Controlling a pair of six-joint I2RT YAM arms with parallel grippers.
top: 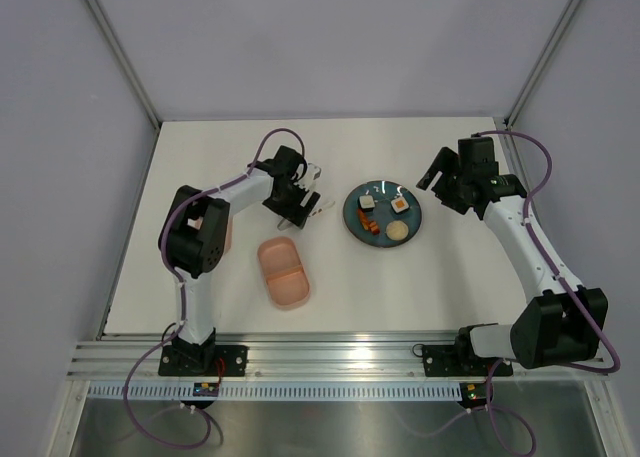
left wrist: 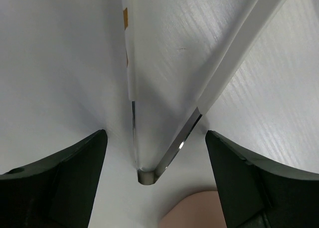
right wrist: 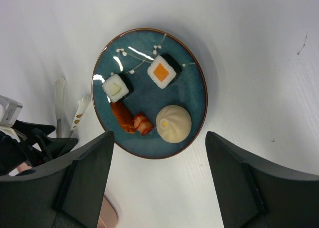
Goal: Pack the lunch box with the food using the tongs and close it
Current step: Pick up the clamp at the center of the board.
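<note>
Pink lid (top: 229, 237): far left, we catch only an edge peeking out from behind the left arm's elbow. We take it for the lid, and it is plainly off the box.
Lunch box (top: 284, 272): lying open on the desk (top: 450, 277) just right of that arm. Both compartments are bare, so nothing is packed yet.
Left end effector (top: 300, 201): down low over the desk beyond the box, jaws spread. It straddles the tongs without pinching them, so released, by our read.
Tongs (left wrist: 167, 150): flat on the desk between those jaws, the closed end of the V toward the wrist and the two blades fanning away. We see a gap on both sides between blade and finger.
Plate (right wrist: 192, 96): dark teal, just right of the tongs' tips and well apart from the box.
Food (top: 397, 231): all of it is on the plate. We count a white roll with a green centre (right wrist: 117, 87), a white roll with an orange centre (right wrist: 164, 71), two orange-red sausage bits (right wrist: 132, 122) touching each other, and a pale round bun (right wrist: 173, 123).
Right end effector (right wrist: 157, 138): hanging above the desk to the right of the plate, jaws wide, grasping nothing.
Progress: we call this the very start, with the tongs not picked up, no piece moved and the lid off.
Left to do: grip the tongs, carry each piece across, then fit the lid.
</note>
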